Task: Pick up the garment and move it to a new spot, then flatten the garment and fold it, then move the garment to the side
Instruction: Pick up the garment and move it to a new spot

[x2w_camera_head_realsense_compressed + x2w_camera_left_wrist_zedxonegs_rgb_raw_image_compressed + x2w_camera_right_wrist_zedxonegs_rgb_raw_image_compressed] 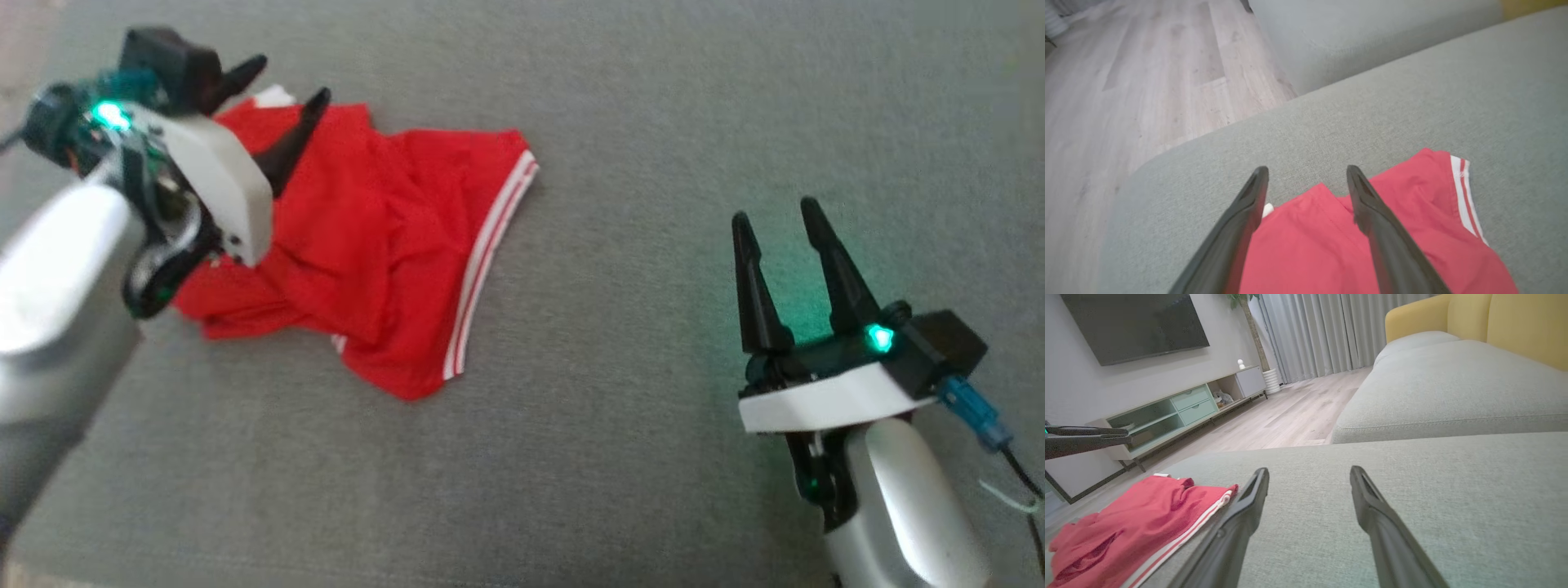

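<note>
Left wrist view: my left gripper [1307,169] has its two fingers spread wide with nothing between them, tips aimed down over the far edge of the garment [1310,241], red shorts with white stripes [1461,192]. I cannot tell whether the tips touch the cloth. I read the pose as lining up for a pinch at an edge, since an edge should lift cleaner than the bunched middle.

The garment lies crumpled, partly folded over itself, on the grey sofa cushion [1372,114], near the cushion's rounded corner, with wooden floor [1126,81] beyond. I judge that too near the edge for spreading out, which is why the move comes first.

In the head view my right gripper [775,210] sits off to the right, well apart from the cloth. Its fingers are likewise spread and empty over bare cushion, out of the way, I take it, until flattening needs both.
</note>
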{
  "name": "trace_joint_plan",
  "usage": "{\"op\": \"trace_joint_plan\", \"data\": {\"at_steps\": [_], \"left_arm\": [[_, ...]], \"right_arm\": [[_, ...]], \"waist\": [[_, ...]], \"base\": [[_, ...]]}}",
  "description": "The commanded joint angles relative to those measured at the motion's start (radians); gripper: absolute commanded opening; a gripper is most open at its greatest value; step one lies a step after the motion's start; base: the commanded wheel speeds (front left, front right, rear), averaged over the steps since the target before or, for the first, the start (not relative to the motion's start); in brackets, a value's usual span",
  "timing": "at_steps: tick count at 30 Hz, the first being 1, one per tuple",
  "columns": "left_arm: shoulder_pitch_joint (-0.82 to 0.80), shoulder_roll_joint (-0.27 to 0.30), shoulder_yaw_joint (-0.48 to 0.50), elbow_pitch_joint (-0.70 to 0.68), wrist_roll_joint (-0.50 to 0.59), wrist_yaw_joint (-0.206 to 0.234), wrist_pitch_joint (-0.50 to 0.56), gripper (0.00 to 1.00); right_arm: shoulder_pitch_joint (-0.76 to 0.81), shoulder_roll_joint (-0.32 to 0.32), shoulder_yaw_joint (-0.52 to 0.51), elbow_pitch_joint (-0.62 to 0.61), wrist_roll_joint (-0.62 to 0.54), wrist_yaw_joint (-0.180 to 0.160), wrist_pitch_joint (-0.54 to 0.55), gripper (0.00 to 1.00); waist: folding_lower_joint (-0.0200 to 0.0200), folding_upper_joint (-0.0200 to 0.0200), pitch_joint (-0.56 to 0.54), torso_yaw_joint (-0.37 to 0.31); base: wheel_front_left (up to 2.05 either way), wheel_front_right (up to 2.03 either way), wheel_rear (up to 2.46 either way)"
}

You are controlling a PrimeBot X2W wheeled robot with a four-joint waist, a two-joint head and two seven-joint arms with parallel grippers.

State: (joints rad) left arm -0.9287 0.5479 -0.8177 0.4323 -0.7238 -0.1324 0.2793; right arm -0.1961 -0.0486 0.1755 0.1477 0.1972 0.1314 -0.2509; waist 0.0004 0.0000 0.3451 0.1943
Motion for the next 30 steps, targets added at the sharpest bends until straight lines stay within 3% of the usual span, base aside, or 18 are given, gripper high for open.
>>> {"op": "trace_joint_plan", "data": {"at_steps": [1,6,19,20,21,30], "left_arm": [[-0.084,0.075,-0.016,-0.008,-0.047,0.002,0.027,1.00],[-0.173,0.135,-0.157,0.049,-0.169,0.002,0.082,1.00],[-0.239,0.149,-0.306,0.156,-0.363,0.002,0.136,1.00],[-0.242,0.149,-0.314,0.163,-0.375,0.002,0.138,0.38],[-0.245,0.149,-0.318,0.168,-0.385,0.002,0.133,0.00],[-0.280,0.116,-0.317,0.218,-0.429,0.002,-0.007,0.00]], "right_arm": [[-0.031,-0.002,0.030,-0.044,-0.002,-0.001,-0.011,1.00],[-0.059,-0.002,0.036,-0.061,0.003,-0.001,-0.011,1.00],[-0.057,-0.002,0.024,-0.085,0.011,-0.001,-0.011,1.00],[-0.056,-0.002,0.023,-0.085,0.011,-0.001,-0.011,1.00],[-0.056,-0.002,0.021,-0.085,0.012,-0.001,-0.011,1.00],[-0.035,-0.002,0.021,-0.061,0.020,-0.001,-0.011,1.00]], "waist": [[-0.0004,0.0000,0.066,-0.061],[-0.0004,0.0000,0.108,-0.097],[-0.0004,0.0000,0.141,-0.134],[-0.0004,0.0000,0.140,-0.136],[-0.0004,0.0000,0.138,-0.136],[-0.0004,0.0000,0.065,-0.119]], "base": [[0.00,0.00,0.00],[0.00,0.00,0.00],[0.00,0.00,0.00],[0.00,0.00,0.00],[0.00,0.00,0.00],[0.00,0.00,0.00]]}}
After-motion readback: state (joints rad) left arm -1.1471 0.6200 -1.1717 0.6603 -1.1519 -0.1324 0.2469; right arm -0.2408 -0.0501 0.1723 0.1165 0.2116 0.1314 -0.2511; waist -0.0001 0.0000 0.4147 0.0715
